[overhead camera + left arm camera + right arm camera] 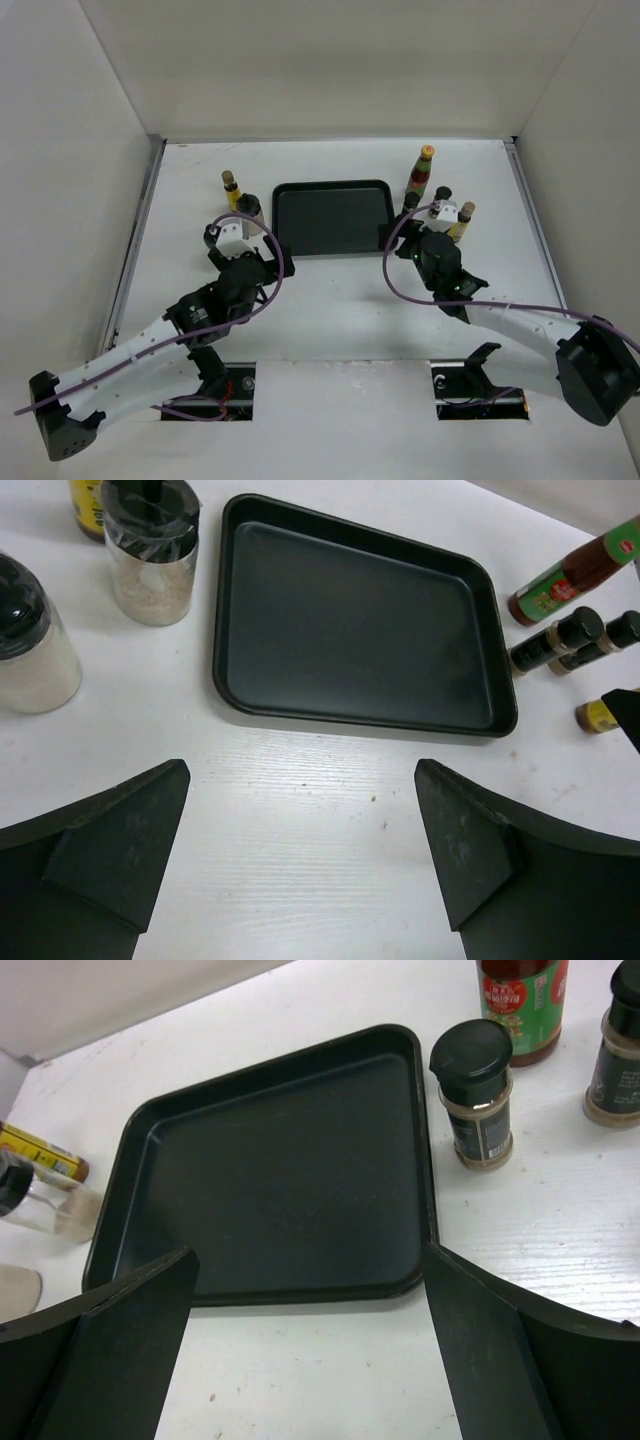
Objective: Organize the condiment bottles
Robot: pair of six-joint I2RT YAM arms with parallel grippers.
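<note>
The empty black tray (330, 237) lies at the table's middle. Left of it stand a yellow-labelled bottle (231, 187) and a cream jar (250, 208). The left wrist view shows two cream jars (152, 560) (30, 650). Right of the tray stand the red bottle (424, 168), two dark black-capped bottles (412, 206) (442, 195) and a yellow-labelled bottle (464, 218). My left gripper (302, 770) is open and empty over bare table just before the tray's near left corner. My right gripper (310, 1252) is open and empty over the tray's near right corner, with a dark bottle (478, 1090) close on its right.
White walls enclose the table on three sides. Purple cables loop over both arms. Two cut-outs with the arm mounts sit at the near edge.
</note>
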